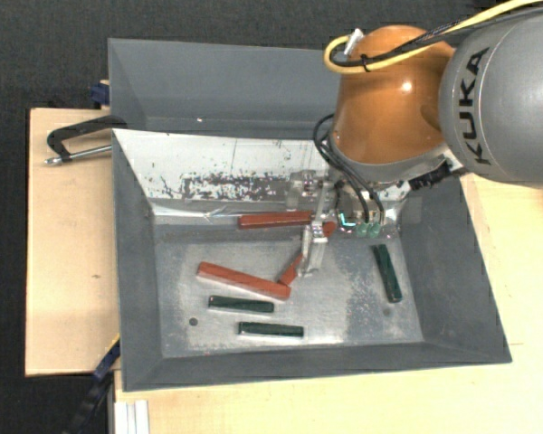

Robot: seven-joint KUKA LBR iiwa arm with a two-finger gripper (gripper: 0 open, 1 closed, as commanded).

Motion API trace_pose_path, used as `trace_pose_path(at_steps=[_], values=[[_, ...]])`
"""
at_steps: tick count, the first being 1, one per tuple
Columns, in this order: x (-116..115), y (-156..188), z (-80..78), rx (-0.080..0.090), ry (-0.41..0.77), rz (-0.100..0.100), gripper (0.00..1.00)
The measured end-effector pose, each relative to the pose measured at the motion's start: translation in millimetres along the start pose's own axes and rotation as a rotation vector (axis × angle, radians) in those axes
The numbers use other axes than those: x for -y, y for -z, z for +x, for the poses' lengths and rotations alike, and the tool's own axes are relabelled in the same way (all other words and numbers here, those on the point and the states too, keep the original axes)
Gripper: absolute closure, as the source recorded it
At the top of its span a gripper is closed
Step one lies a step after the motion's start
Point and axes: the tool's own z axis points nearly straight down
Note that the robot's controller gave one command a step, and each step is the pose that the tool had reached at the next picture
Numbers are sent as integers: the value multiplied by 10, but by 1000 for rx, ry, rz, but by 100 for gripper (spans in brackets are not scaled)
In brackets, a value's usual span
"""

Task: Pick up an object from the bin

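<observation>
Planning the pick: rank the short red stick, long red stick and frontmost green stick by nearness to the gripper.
1. Short red stick, right beside the gripper.
2. Long red stick, farther left.
3. Frontmost green stick, lowest in view.

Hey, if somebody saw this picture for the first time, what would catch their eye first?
The glossy orange cover on the arm's wrist, looming over the back right of the grey bin. Below it the jaws reach down by the right end of a long red-brown bar lying slantwise mid-bin, with a second red-brown bar near the back wall. Dark green sticks lie in front and at right.
</observation>
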Motion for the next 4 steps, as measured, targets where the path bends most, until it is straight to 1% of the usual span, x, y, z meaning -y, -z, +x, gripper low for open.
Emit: trace_pose_path(at_steps=[1,2,3,4], values=[[3,44,-15,9,-2,-1,0],[-38,-273,43,19,28,-1,0],[-115,-887,-48,13,107,0,0],[-201,-1552,300,10,103,-1,0]])
